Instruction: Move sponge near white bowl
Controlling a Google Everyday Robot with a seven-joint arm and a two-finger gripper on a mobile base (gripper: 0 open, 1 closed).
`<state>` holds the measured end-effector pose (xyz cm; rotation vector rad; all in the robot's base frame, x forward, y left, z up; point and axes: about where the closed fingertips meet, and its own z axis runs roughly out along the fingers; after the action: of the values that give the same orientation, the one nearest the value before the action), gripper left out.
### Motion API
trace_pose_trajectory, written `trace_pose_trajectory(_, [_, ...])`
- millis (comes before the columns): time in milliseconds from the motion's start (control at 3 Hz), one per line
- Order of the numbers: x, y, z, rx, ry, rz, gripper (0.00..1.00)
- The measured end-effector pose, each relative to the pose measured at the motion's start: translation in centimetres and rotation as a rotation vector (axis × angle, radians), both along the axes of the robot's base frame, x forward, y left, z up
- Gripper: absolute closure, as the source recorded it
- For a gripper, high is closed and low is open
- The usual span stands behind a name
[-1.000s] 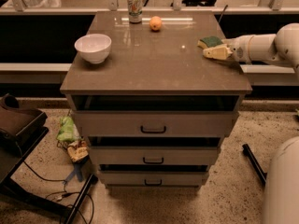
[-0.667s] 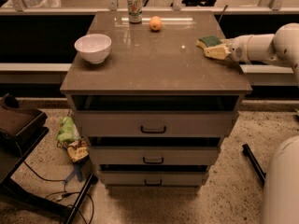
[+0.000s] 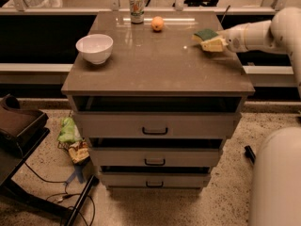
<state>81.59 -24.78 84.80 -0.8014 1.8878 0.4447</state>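
The sponge (image 3: 208, 38), pale yellow with a dark green top, is at the right side of the countertop, tilted and slightly raised off the surface. My gripper (image 3: 218, 42) reaches in from the right on a white arm and is shut on the sponge's right end. The white bowl (image 3: 94, 48) stands upright near the countertop's left edge, far to the left of the sponge.
An orange fruit (image 3: 157, 23) and a drink can (image 3: 136, 6) stand at the back of the grey countertop (image 3: 155, 69), which tops a drawer cabinet. The robot's white body (image 3: 277, 182) is at lower right. Bags and cables lie on the floor at left.
My gripper has moved the sponge a little to the left and away from the right edge, lifting it slightly. The bowl, fruit and can have not moved.
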Motion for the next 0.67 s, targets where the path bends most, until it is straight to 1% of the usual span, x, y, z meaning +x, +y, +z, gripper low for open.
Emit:
trace_pose_trajectory(333, [0.2,3.0,4.2,-0.106,-0.035,0.080,1.00])
trace_pose_trajectory(667, [-0.4,6.7,7.0,-0.170,-0.040,0.167,1.00])
